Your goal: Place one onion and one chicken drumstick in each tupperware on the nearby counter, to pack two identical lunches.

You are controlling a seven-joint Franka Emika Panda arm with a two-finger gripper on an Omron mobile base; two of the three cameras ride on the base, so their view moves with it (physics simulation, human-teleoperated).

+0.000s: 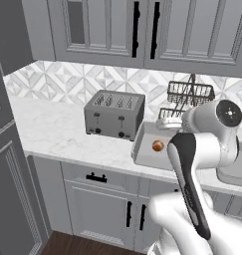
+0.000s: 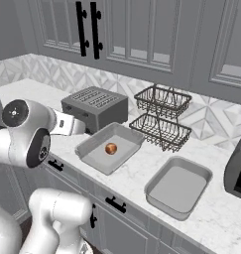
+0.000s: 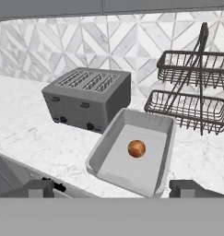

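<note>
Worktop [image 2: 137, 171] carries two tupperware trays. One onion [image 2: 111, 148] is seen inside the tray [image 2: 92, 144] beside the toaster [image 2: 94, 106]; the other tray [image 2: 164, 196] is seen nearby. Fingers [image 3: 39, 188] are spread wide, nothing gripped.

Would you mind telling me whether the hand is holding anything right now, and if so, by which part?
Nothing is held. The hand is open, its fingertips wide apart with nothing between them, above the counter's edge. The onion lies loose in the tupperware.

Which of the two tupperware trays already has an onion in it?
The tupperware beside the toaster holds the onion; the other tupperware, to its right, has nothing inside.
</note>
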